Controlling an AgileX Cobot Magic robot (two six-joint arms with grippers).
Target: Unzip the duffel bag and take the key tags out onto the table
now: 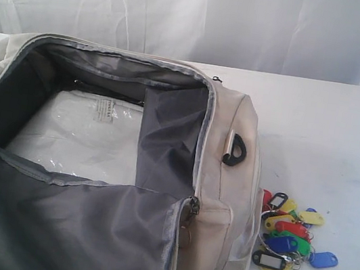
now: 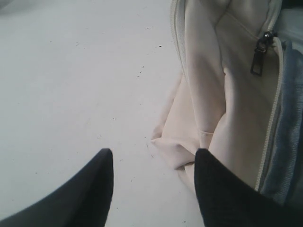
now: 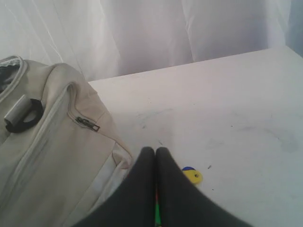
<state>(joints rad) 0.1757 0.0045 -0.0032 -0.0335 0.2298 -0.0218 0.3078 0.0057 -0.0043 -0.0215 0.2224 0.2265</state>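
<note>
Grey lining (image 1: pixel 49 224), the folded-out flap of the bag, fills the near corner of the exterior view. Under everything runs the table (image 1: pixel 332 125), white and wide. On it sits the bag (image 1: pixel 217 182), cream fabric, with its main zip fully undone and the mouth gaping. It looks soft and slack, likely to slump wherever it is pushed. Inside, on the bag's floor, lies a clear-wrapped white packet (image 1: pixel 84 137). The tags (image 1: pixel 287 237) are out on the table, heaped just beside the bag's right side, so by my reading both steps are done. As a bunch they should be light: hard plastic pieces loosely linked by metal rings, smooth and apt to slip or swing. A grip across the ring cluster, or flat on one tag's body, would be surest. The left claw (image 2: pixel 154 153) is partly open and empty, low over bare table just beside the bag's end panel. The right claw (image 3: pixel 155 150) is clenched, fingers pressed together, with nothing plainly pinched. A sliver of green and red shows in the slit between them and a bit of yellow beyond, so it seems to sit above or close behind the heap. Smaller still are a black D-ring (image 1: pixel 236 151) on the bag's side and the zip pull (image 1: pixel 192 207) at the near end of the opening.
</note>
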